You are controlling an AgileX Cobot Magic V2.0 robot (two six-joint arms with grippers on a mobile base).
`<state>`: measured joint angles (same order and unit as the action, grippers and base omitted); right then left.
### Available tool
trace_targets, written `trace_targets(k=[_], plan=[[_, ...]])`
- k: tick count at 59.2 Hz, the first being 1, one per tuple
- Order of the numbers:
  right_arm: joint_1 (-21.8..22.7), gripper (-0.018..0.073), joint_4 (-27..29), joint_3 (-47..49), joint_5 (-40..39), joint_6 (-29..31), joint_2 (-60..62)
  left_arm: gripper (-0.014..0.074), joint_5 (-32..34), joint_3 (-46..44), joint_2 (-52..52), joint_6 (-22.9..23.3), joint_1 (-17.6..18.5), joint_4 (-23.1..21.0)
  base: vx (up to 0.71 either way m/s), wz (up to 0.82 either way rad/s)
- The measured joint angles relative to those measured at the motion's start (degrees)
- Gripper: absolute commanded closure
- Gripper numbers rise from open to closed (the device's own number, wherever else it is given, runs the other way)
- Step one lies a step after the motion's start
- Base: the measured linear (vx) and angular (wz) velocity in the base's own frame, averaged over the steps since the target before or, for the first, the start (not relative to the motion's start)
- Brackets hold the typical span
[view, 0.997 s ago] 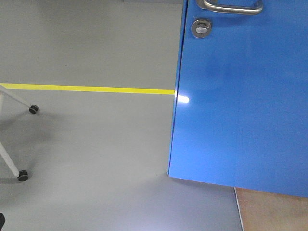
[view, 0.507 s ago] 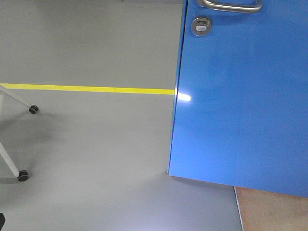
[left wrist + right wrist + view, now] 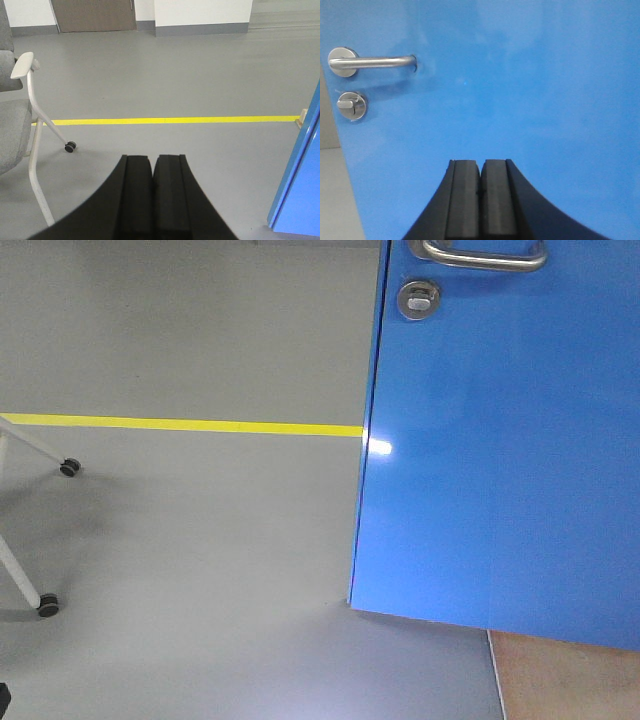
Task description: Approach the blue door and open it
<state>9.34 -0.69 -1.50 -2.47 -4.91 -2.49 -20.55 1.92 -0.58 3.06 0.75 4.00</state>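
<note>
Mostly glossy flat blue door (image 3: 500, 460) w/ curved metal handle (image 3: 372, 62).

an office or lab hall: bare grey floor (image 3: 200, 75) with a yellow tape line (image 3: 170, 120), a wheeled grey chair (image 3: 15, 130), white walls (image 3: 202, 12).

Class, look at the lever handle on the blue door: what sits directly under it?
Under the lever handle on the blue door sits a round silver lock with a small thumb-turn. What lies behind the door panel is hidden.
</note>
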Motion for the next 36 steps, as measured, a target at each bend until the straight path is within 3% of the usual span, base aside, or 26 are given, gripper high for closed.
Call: trace_targets(k=[13,36], plan=[[0.0,0.0564,-1.5,-0.2,9.1,-1.3,3.0,0.0526,-0.1,0.0,0.0,0.0,0.0,0.0,0.00,0.00],[0.0,0.0564,-1.5,-0.2,10.5,-1.2,3.1,0.0526,0.0,0.0,0.0,0.0,0.0,0.0,0.00,0.00]])
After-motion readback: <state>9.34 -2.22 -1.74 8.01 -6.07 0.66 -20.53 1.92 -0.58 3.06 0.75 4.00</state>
